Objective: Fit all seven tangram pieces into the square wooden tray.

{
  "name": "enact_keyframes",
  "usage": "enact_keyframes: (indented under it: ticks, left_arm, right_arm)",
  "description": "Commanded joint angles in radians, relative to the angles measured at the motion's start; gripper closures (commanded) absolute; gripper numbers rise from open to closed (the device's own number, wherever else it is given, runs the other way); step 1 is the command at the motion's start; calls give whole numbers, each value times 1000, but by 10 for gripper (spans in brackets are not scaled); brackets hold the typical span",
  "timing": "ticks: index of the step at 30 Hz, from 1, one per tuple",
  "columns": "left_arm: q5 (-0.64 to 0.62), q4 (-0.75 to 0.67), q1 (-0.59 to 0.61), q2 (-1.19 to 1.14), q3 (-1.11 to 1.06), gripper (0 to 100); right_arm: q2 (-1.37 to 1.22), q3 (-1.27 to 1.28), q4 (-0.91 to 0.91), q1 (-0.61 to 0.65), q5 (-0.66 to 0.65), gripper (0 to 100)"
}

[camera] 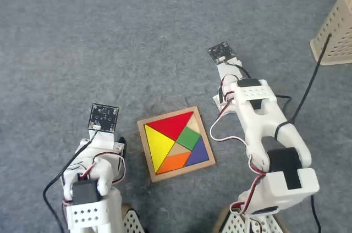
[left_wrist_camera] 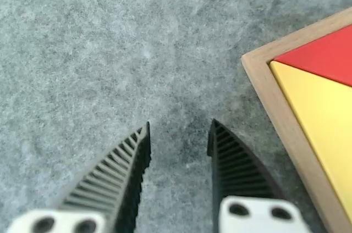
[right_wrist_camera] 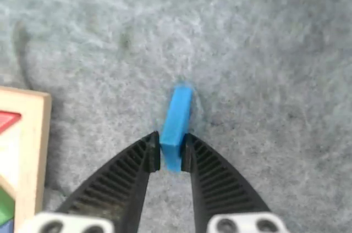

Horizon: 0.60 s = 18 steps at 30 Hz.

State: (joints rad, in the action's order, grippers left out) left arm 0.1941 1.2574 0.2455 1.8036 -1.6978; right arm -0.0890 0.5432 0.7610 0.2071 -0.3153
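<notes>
The square wooden tray (camera: 204,137) lies on the grey mat between the two arms. Red (camera: 173,123), yellow (camera: 157,145), green (camera: 188,138), orange (camera: 175,161) and purple (camera: 199,155) pieces sit in it, and bare wood shows at the middle and by the green piece. Off the tray's right side, my right gripper (right_wrist_camera: 170,148) is shut on a blue piece (right_wrist_camera: 177,123) held on edge just above the mat, with the tray edge (right_wrist_camera: 34,150) beside it. Beside the tray's corner (left_wrist_camera: 258,65), my left gripper (left_wrist_camera: 179,134) stands open over bare mat.
A pale perforated block (camera: 336,27) stands at the far right edge. A black cable (camera: 308,87) runs from it to the right arm (camera: 253,101). Grey mat stretches wide behind the tray and to the left.
</notes>
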Motion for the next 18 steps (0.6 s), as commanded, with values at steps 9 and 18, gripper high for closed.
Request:
enact_keyframes:
  ticks: [9, 18]
  left_arm:
    - [5, 5, 0, 6, 12, 832]
    - [5, 5, 0, 6, 12, 832]
  right_arm:
    - [10, -12, 5, 5, -14, 987]
    - [236, 84, 84, 38, 71, 993]
